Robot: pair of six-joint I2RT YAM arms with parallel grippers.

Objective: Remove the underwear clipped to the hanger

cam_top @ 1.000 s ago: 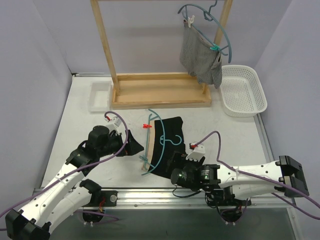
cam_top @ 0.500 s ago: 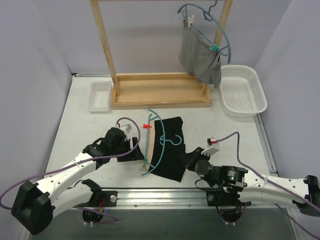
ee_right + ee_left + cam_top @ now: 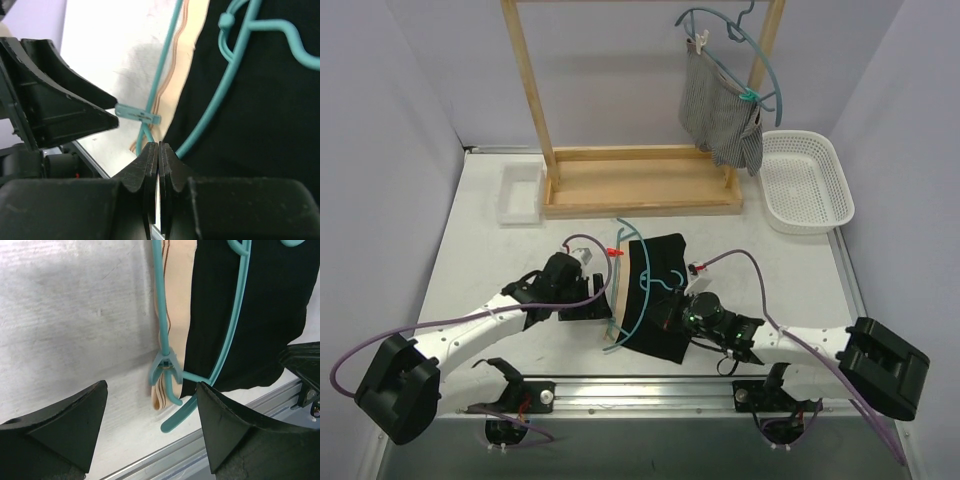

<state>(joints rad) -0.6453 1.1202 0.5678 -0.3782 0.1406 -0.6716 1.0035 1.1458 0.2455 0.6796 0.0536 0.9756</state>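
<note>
So the whole thing sits on a white table (image 3: 480, 230), with a wooden rack (image 3: 530, 100) standing at the far side. A white basket (image 3: 840, 170) is just right of the rack, on the table.

Both arms reach in toward the middle. The left gripper (image 3: 151, 390) has its jaws spread wide. It's low over the table right at the waistband side of the black briefs (image 3: 660, 270), with one finger on each side of the teal clip (image 3: 164, 367) in the wrist view, not touching it as far as I can see. The right gripper (image 3: 158, 150) has its fingers pressed tight together, hovering over the near part of the black cloth. I can't see anything pinched between them.

The black pair lies flat on the table between the two grippers, with the tan waistband along its left edge. A teal hanger (image 3: 638, 295) lies across it. The teal clip grips the near end of the waistband and a red clip (image 3: 613, 252) sits at the far end.

The grey striped briefs (image 3: 715, 115) hang clipped to a second teal hanger (image 3: 765, 70) hooked on the rack's top right, above the basket.

There's also a small clear tray (image 3: 520, 192) on the table, left of the rack base.
</note>
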